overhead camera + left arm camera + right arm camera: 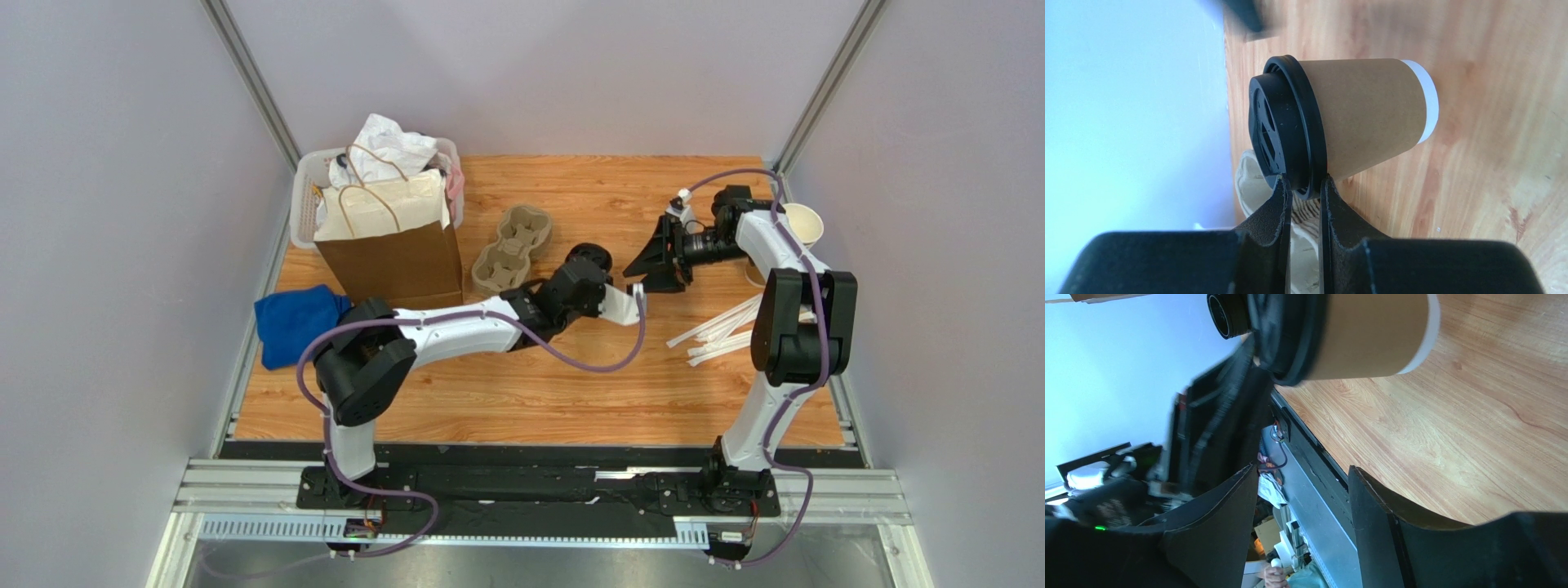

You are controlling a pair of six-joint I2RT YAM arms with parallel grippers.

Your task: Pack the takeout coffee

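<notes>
Left wrist view: what is the arm doing?

Reply: The left gripper (1306, 184) is pinched narrow on the rim of the black lid (1281, 131) of a tan paper cup (1364, 116). The cup sits just past its fingertips, above the wooden table (1487, 184). I cannot tell whether its base touches the wood.

Asker: And the other arm?

Reply: The right gripper (1303, 471) is spread wide and holds nothing. It faces the cup from the far side, near it but apart.

Asker: Which step is this?

Reply: I judge the lid is being fitted on the cup and the left gripper is about to let go. Letting go calls for keeping the cup upright, since only the lid rim is held and the lid could pull free. It must later swing back along the left arm, to the cup carrier (513, 245) or the paper bag (399, 263) beyond it.

Asker: Counts?

Reply: One lidded cup, one bag, one carrier, two grippers. There is one blue cloth (298, 321) beside the left arm's elbow. The white sticks (721, 331) near the right arm's elbow are too thin to count. A stack of cream cups (805, 223) stands behind the right gripper, number unclear.
</notes>
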